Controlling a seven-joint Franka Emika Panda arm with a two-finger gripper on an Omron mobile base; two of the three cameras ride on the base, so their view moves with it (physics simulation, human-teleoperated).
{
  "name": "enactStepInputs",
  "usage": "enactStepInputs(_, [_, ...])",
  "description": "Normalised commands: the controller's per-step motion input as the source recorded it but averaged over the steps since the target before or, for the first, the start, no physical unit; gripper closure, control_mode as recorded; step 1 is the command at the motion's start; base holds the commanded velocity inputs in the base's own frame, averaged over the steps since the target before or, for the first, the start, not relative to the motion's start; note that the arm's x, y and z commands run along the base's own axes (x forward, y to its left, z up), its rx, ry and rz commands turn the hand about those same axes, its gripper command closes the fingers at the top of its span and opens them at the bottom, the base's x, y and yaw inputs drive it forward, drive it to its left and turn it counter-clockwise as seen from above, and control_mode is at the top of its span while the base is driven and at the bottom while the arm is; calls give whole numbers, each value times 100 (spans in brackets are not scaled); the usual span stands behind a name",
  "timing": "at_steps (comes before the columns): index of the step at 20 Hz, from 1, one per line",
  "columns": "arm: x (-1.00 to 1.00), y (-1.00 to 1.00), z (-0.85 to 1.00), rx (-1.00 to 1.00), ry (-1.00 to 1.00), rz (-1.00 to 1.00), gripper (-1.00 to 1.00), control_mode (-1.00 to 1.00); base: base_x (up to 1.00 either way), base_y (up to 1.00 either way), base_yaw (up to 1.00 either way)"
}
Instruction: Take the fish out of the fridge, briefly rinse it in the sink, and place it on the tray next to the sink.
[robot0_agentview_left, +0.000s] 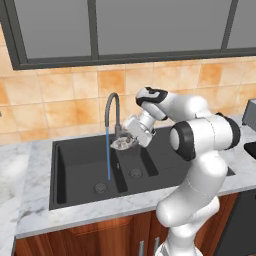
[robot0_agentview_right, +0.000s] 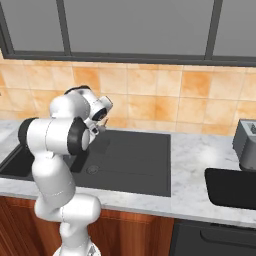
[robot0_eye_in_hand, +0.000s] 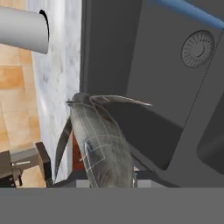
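My gripper (robot0_agentview_left: 129, 140) is shut on the fish (robot0_agentview_left: 123, 144), a mottled grey-silver body hanging over the black sink (robot0_agentview_left: 75, 172) near the divider between its two basins. In the hand view the fish (robot0_eye_in_hand: 103, 144) rises from between my fingers, tail fins spread above the basin. The dark gooseneck tap (robot0_agentview_left: 112, 106) runs a thin blue stream of water (robot0_agentview_left: 108, 155) into the left basin, just left of the fish. The black tray (robot0_agentview_right: 231, 188) lies on the counter right of the sink (robot0_agentview_right: 135, 160). The fridge is out of view.
A grey toaster (robot0_agentview_right: 246, 144) stands behind the tray at the far right. A marble counter (robot0_agentview_left: 30, 200) surrounds the sink, with an orange tiled wall and a window behind. The round drain (robot0_eye_in_hand: 197, 48) sits in the basin floor below the stream.
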Motion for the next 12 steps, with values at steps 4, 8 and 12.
enactStepInputs(4, [43, 0, 0, 13, 0, -20, 100, -100, 0, 0, 0])
enactStepInputs(8, [46, 0, 0, 10, 0, -16, 100, -100, 0, 0, 0])
enactStepInputs(12, [34, 6, 0, 4, 14, -3, 100, -100, 0, 0, 0])
